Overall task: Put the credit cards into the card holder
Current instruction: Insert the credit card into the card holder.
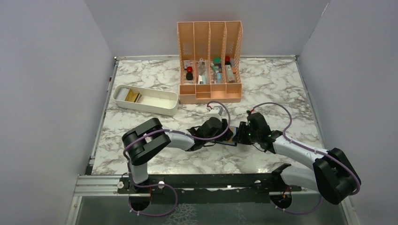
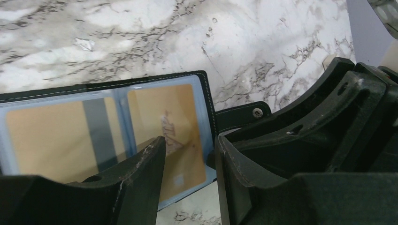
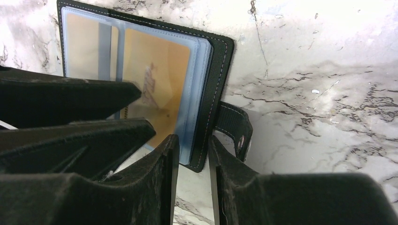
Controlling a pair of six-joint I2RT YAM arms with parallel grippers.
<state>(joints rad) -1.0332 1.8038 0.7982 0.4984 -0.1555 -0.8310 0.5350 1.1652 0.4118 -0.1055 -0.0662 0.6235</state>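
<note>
The holder [image 2: 108, 136] is lying open on the table [image 2: 258, 42], gold card [image 2: 183, 122] sleeved. The left gripper [image 2: 190, 145] is hovering over it, narrowly parted; the right gripper [image 3: 193, 140] is straddling its edge, grip unclear.

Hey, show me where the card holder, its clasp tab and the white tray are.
Card holder [image 3: 220, 79]: right wrist view, on its black cover edge.
Clasp tab [image 2: 240, 116]: left wrist view, on the strap beside the snap.
Tray [image 1: 146, 108]: top view, on its near wall.
</note>
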